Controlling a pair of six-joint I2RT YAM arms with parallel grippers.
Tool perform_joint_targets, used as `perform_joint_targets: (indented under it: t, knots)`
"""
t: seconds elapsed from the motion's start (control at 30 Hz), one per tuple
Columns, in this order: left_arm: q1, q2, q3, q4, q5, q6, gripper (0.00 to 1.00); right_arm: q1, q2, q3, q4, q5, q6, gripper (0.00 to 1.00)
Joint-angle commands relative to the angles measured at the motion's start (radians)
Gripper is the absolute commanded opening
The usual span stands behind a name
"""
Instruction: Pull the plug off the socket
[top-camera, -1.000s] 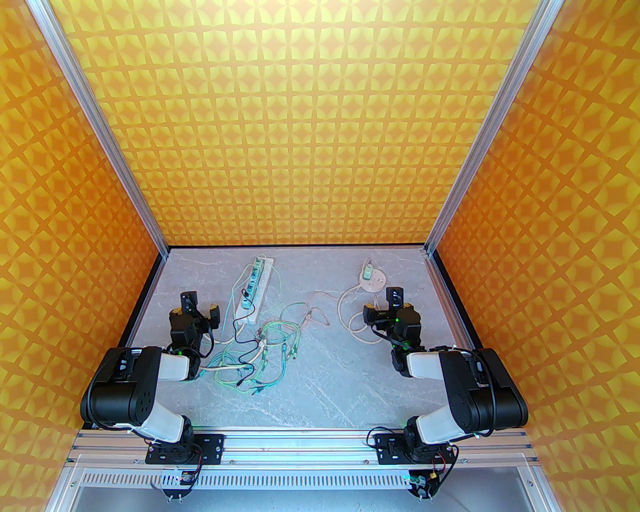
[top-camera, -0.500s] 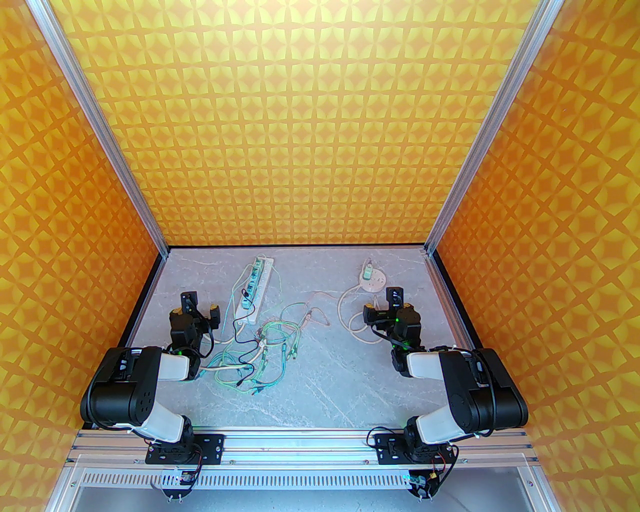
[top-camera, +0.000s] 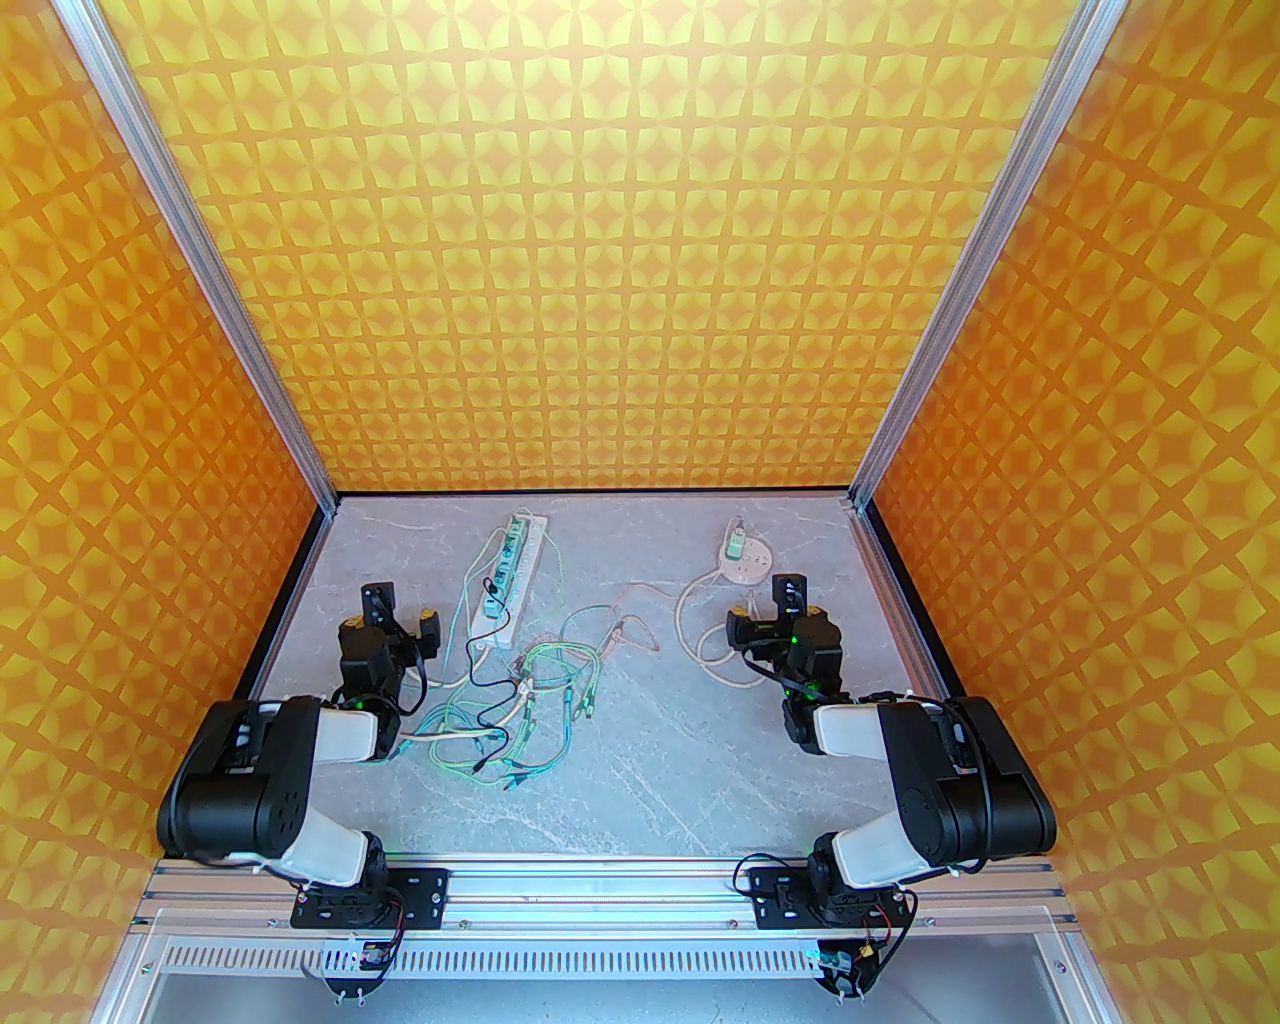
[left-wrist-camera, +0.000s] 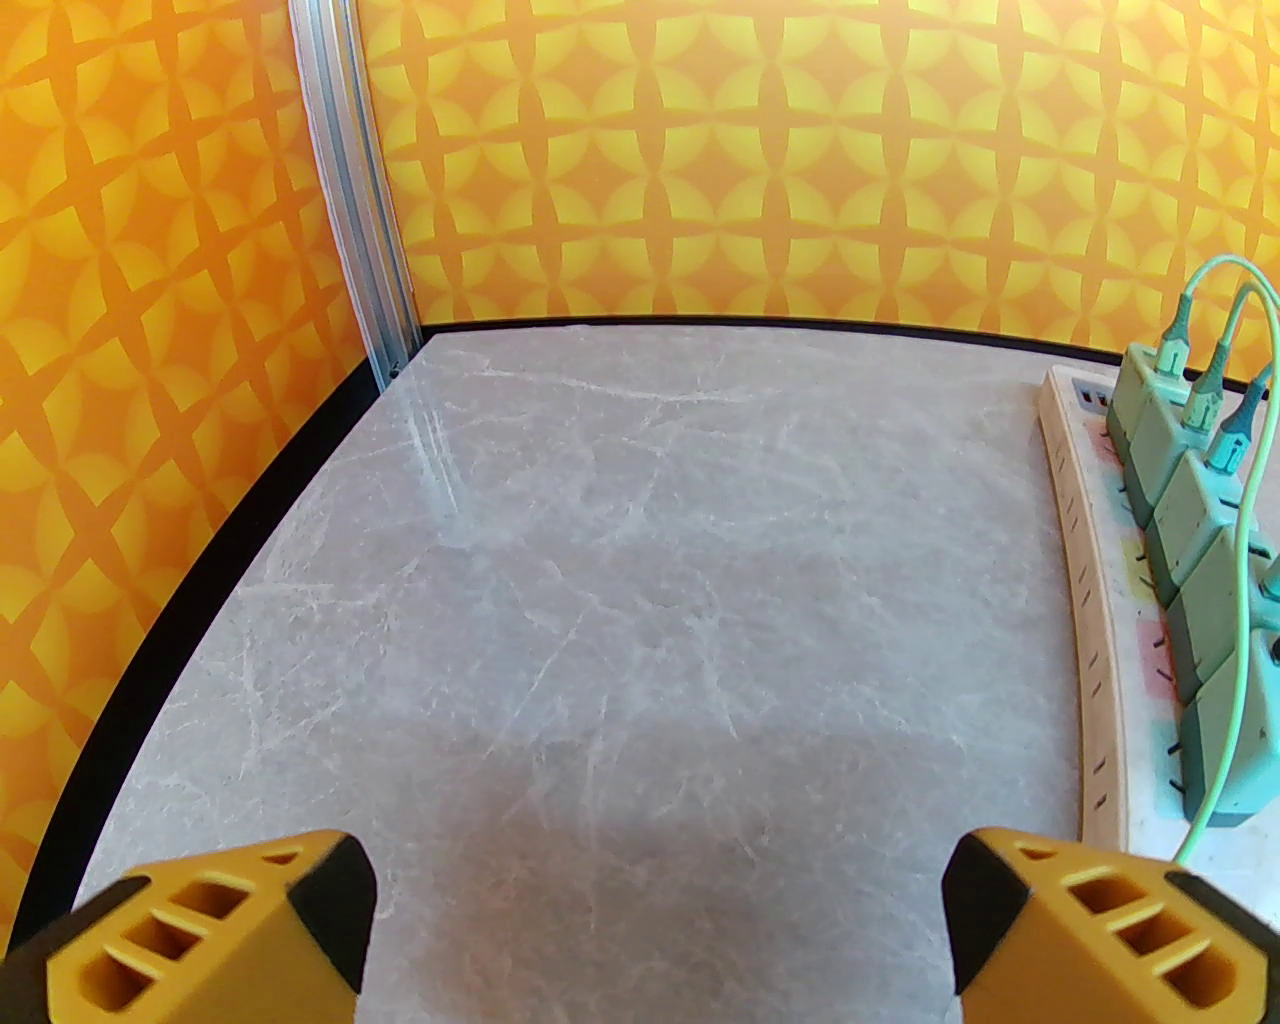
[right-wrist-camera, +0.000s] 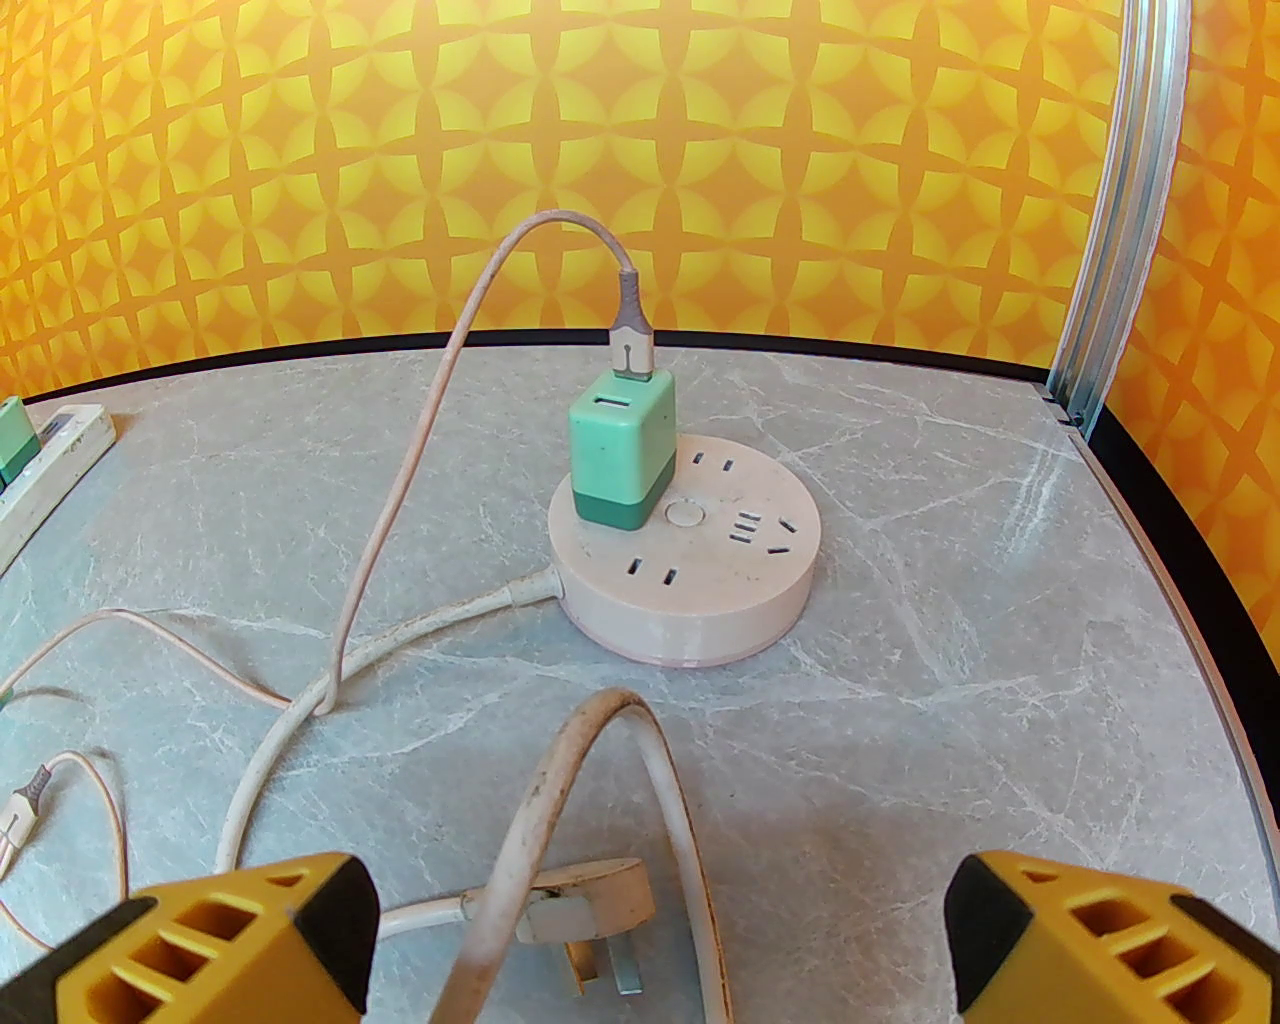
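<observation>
Two tools hang low over the grey marble-patterned desk (left-wrist-camera: 600, 600), both spread wide and pinching nothing. The right tool (right-wrist-camera: 650, 940) faces the round, pale plastic socket hub (right-wrist-camera: 690, 625), which sits near the far right corner of the desk. On the hub's left side a two-tone green cube-shaped charger plug (right-wrist-camera: 620, 460) stands upright, fully seated. A thin pinkish cable (right-wrist-camera: 400, 520) arches out of the plug's top and droops to the desk on the left. That pose suits a straight approach: judging by the line-up, this plug is the one to pull, upward and clear of the hub. Between the tool and the hub loops the hub's own thick, grubby white cord (right-wrist-camera: 560, 760), ending in a white three-pin plug (right-wrist-camera: 590, 905) that lies loose on the desk. The loop could snag a finger on the way in. The left tool (left-wrist-camera: 655, 930) points at bare desk, with the long cream power strip (left-wrist-camera: 1085, 600) and its row of green charger plugs (left-wrist-camera: 1190, 520) off to its right. It seems placed to reach that strip or simply to wait. Nothing is gripped yet, so the reach has not begun.
</observation>
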Motion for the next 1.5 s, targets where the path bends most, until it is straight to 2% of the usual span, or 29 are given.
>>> perform_joint_targets:
  t: [0.0,0.1,0.17,0.3,0.37,0.5,0.6,0.8,0.93,1.0,1.17,1.3,1.37,1.47]
  knots:
    - [0.003,-0.11,0.139,-0.302,-0.018,0.004,0.99,-0.001,-0.087,0.011,-0.059,0.052,0.019,0.98]
    - [0.006,-0.163,0.301,-0.632,-0.096,-0.091,0.99,0.0,-0.188,0.05,-0.225,0.104,0.044,0.98]
    - [0.018,-0.181,0.416,-0.837,-0.119,-0.236,0.99,0.0,-0.254,0.121,-0.412,0.223,0.156,0.98]
    - [0.021,-0.208,0.554,-1.058,-0.116,-0.466,0.99,0.0,-0.33,0.267,-0.79,0.43,0.445,0.98]
    - [0.02,-0.225,0.607,-1.16,-0.102,-0.54,0.99,0.0,-0.367,0.312,-0.893,0.43,0.517,0.99]
    - [0.016,-0.294,0.615,-1.175,0.031,-0.583,0.99,0.0,-0.444,0.348,-0.941,0.292,0.503,0.99]
    - [-0.017,-0.387,0.567,-1.124,0.099,-0.601,0.99,0.0,-0.488,0.375,-0.976,0.191,0.465,0.98]
    - [-0.17,-0.501,0.473,-1.046,0.107,-0.567,0.99,0.0,-0.457,0.503,-1.159,0.095,0.446,0.99]
    - [-0.27,-0.519,0.427,-1.026,0.107,-0.551,0.99,0.001,-0.403,0.546,-1.199,0.052,0.417,0.98]
    - [-0.321,-0.518,0.406,-1.006,0.107,-0.543,0.99,0.008,-0.369,0.569,-1.212,0.056,0.412,0.98]
    - [-0.425,-0.496,0.393,-0.994,0.101,-0.516,0.99,0.086,-0.201,0.706,-1.277,0.169,0.386,0.98]
    - [-0.482,-0.484,0.392,-0.986,0.098,-0.497,0.99,0.12,-0.026,0.856,-1.344,0.217,0.4,0.91]
    - [-0.515,-0.476,0.39,-0.977,0.097,-0.492,0.99,0.121,0.059,0.936,-1.371,0.235,0.407,0.83]
    - [-0.557,-0.458,0.406,-0.991,0.097,-0.471,0.99,0.12,0.178,1.048,-1.41,0.254,0.407,0.78]
